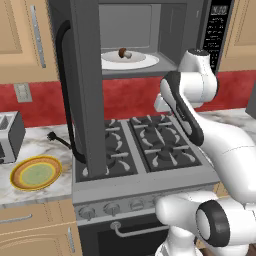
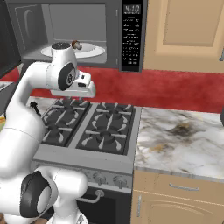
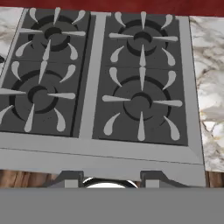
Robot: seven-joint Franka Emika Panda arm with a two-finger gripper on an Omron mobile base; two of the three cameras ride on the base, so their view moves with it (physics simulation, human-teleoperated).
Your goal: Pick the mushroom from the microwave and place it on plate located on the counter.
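1. One tiny mushroom [image 1: 123, 53], dark brown cap on a pale stem, sits on a plain white plate [image 1: 142, 62] inside the microwave [image 1: 170, 30], whose tall door [image 1: 87, 90] hangs wide open with its black handle showing.
2. Nothing is held yet; the gripper [image 3: 105, 180] points down over the stove top [image 3: 100, 83], its two dark fingertips spread apart with empty space between them.
3. My read: the reach has not begun, so the hand must rise, turn toward the cavity and go in level, clearing the shelf edge and the door.
4. Being so small and rounded, the mushroom probably wants a low, centred pinch with the fingers straddling the cap, or it may roll across that smooth plate.
5. Outward now: black burner grates with pale prongs on a matte grey hob, a glossy red backsplash behind.
6. Far left, the yellow-orange plate [image 1: 36, 173] with its pale green centre waits on the marbled counter [image 1: 35, 145], just beside a toaster [image 1: 10, 135].
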